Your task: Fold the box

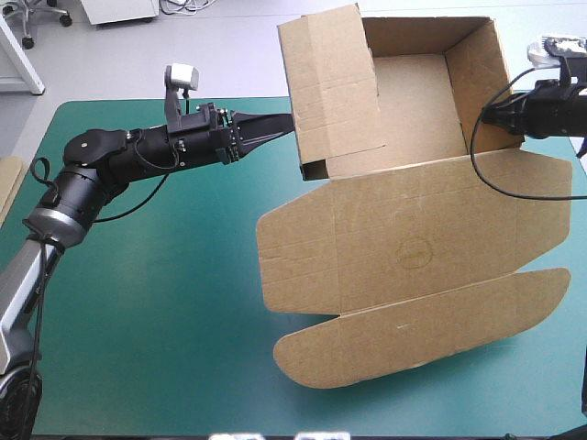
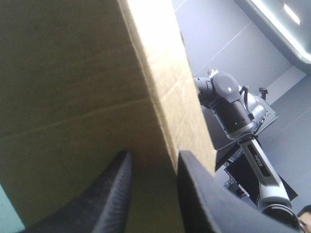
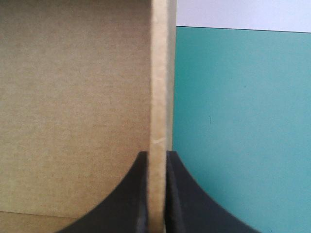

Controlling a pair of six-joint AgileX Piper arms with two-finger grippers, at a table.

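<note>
The brown box (image 1: 413, 101) stands as an open tray at the table's far side, tilted up off the cover, walls raised. Its lid (image 1: 413, 247) lies flat toward the near edge and ends in a rounded flap (image 1: 413, 335). My left gripper (image 1: 289, 124) is part open at the box's left wall (image 1: 330, 92). In the left wrist view that wall (image 2: 73, 97) fills the left and middle of the picture, its edge between the fingers of the left gripper (image 2: 153, 162). My right gripper (image 1: 486, 115) is shut on the right wall. The right wrist view shows the wall's edge (image 3: 159, 97) pinched in the right gripper (image 3: 156, 155).
The teal-green cover (image 1: 165, 302) lies bare left of the lid and along the near edge. An edge of more brown board (image 1: 7, 183) shows at the table's left edge. Teal-green cover (image 3: 243, 121) lies just outside the right wall.
</note>
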